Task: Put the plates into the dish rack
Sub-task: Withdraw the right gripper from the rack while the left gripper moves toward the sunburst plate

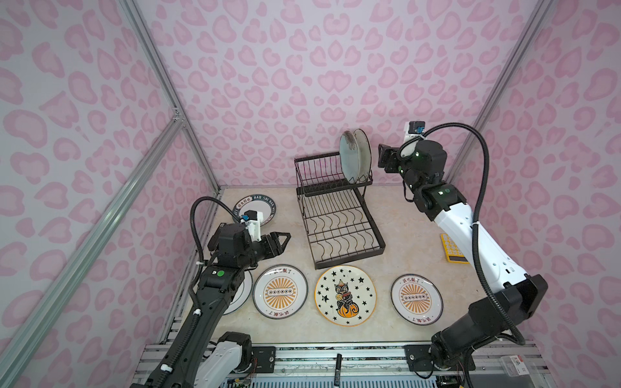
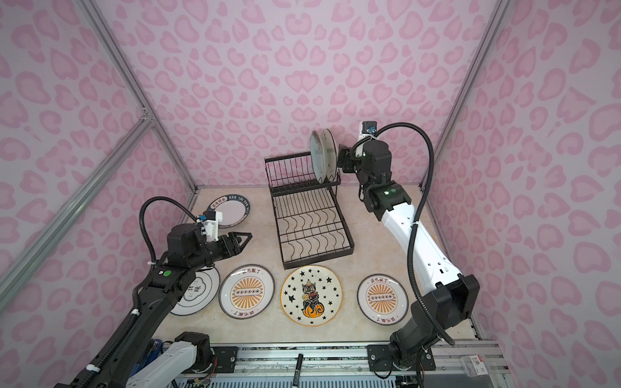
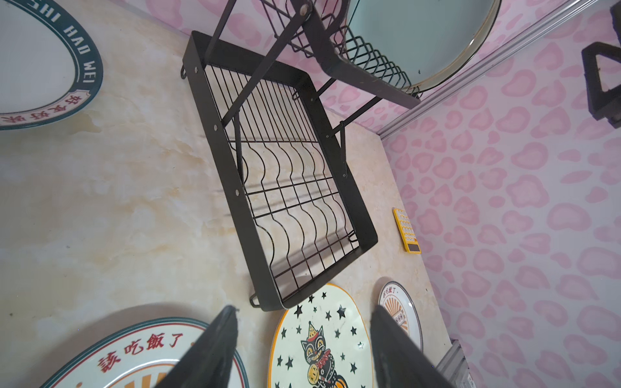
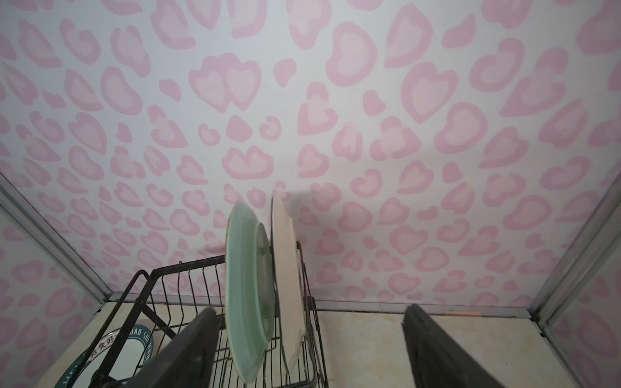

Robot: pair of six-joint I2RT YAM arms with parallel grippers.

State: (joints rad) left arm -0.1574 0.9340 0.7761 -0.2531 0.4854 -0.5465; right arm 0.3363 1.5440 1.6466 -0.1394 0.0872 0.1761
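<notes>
**Status.** Two plates stand on edge at the right end of the upper tier of the dish rack (image 1: 349, 258): the pale teal plate (image 1: 349, 158) and a white plate (image 1: 365, 151) beside it. Five plates lie flat on the surface (image 1: 403, 218). Three are in a row in front of the rack, one is left of that row under the left arm (image 1: 215, 295), and one is left of the rack toward the back.

**Jaws.** The right jaws stand wide open just right of the rack's upper tier, holding nothing. The left jaws are partly open and empty, above the surface left of the rack's lower tray.

**Procedure (judged).**
1. Draw the right jaws away from the rack to the right, clear of the white plate's rim. A brush could tip both plates.
2. Descend on the sunburst plate (image 1: 416, 299) in front of the rack.
3. Grip it by the rim.

**Caution.** The plates are glazed and may slip.
</notes>
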